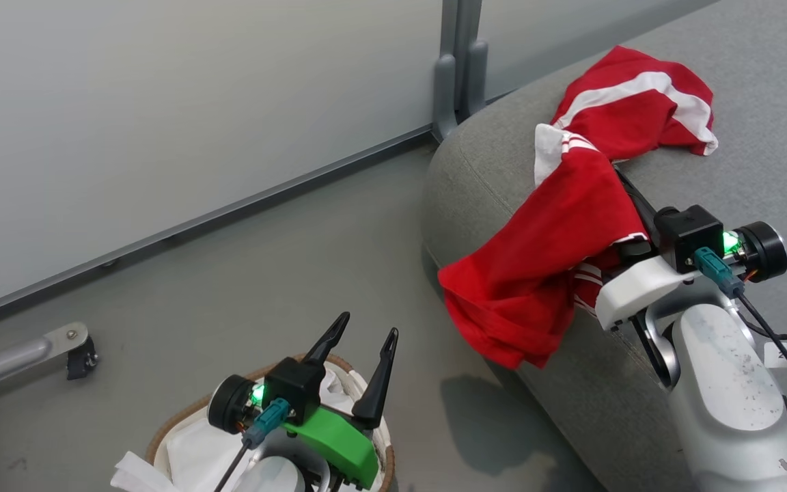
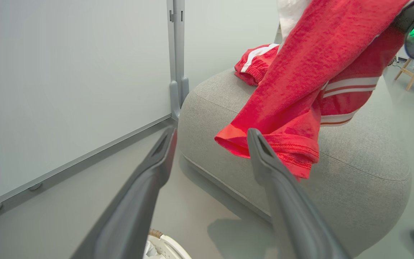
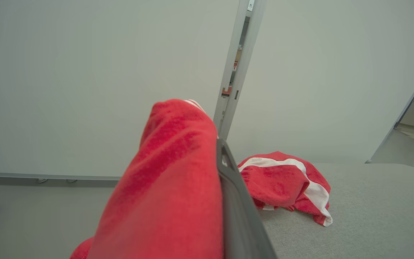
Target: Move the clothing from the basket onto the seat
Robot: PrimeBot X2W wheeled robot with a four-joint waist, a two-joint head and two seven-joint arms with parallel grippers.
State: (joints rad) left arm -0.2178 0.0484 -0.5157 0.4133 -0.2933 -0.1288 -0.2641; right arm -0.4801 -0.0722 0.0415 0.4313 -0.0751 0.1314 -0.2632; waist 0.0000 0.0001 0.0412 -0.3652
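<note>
**Head view.** The left gripper (image 1: 369,324) is hovering over the oval white plastic basket with a brown woven rim (image 1: 182,417). Its 2 long dark fingers are standing spread apart and holding nothing. The basket's white cloth liner (image 1: 195,444) is showing beneath it. The right gripper (image 1: 622,183) is reaching over the large light grey upholstered seat (image 1: 475,178), with its fingers clamped together on a bright red soft garment with white stripe trim. This held garment (image 1: 557,239) is hanging down past the seat's rounded edge. A 2nd red garment with a broad white stripe, the lying garment (image 1: 639,102), is resting crumpled on the seat top just beyond it.

**Left wrist view.** The left gripper (image 2: 212,133) is pointing at the seat (image 2: 354,154) with its fingers wide. The held garment (image 2: 300,90) is dangling from the upper right, and the lying garment (image 2: 255,63) is sitting behind it. The basket (image 2: 164,248) rim is peeking in at the bottom.

**Right wrist view.** The held garment (image 3: 171,187) is covering 1 finger. The other finger (image 3: 235,201) is pressing against the cloth. The lying garment (image 3: 282,183) is sitting ahead on the seat (image 3: 372,216).
</note>
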